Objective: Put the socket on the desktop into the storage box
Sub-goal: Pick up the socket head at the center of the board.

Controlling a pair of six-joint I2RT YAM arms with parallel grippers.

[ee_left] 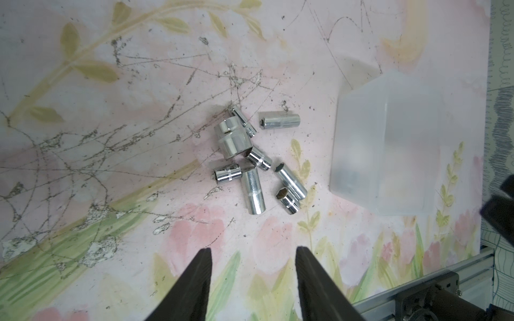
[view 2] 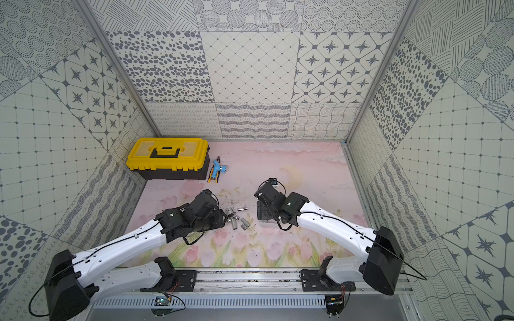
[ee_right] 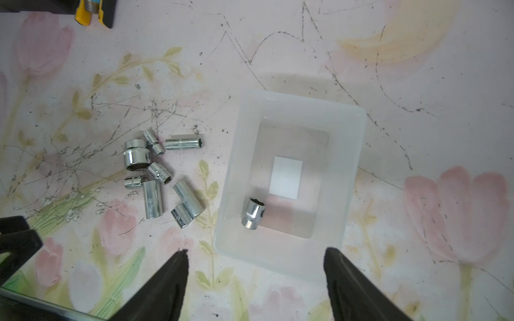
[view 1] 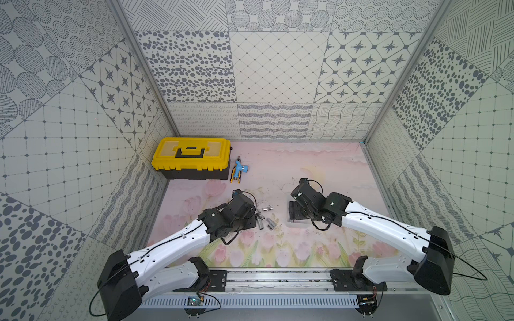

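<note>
Several chrome sockets [ee_left: 232,141] lie in a loose cluster on the pink flowered desktop [ee_left: 111,172], also seen in the right wrist view [ee_right: 136,157] and in both top views [view 1: 264,219] [view 2: 236,219]. One socket [ee_right: 253,213] lies on its side inside the frosted storage box [ee_right: 350,166], near its white label. My right gripper [ee_right: 257,251] hangs open over the box's near edge, holding nothing. My left gripper [ee_left: 253,250] is open and empty, a short way from the cluster, with the box [ee_left: 389,144] off to the side.
A yellow-lidded black toolbox [view 1: 192,158] stands at the back left, with a blue and yellow tool [view 1: 238,171] beside it. An aluminium rail [view 1: 278,275] runs along the front edge. Patterned walls close three sides.
</note>
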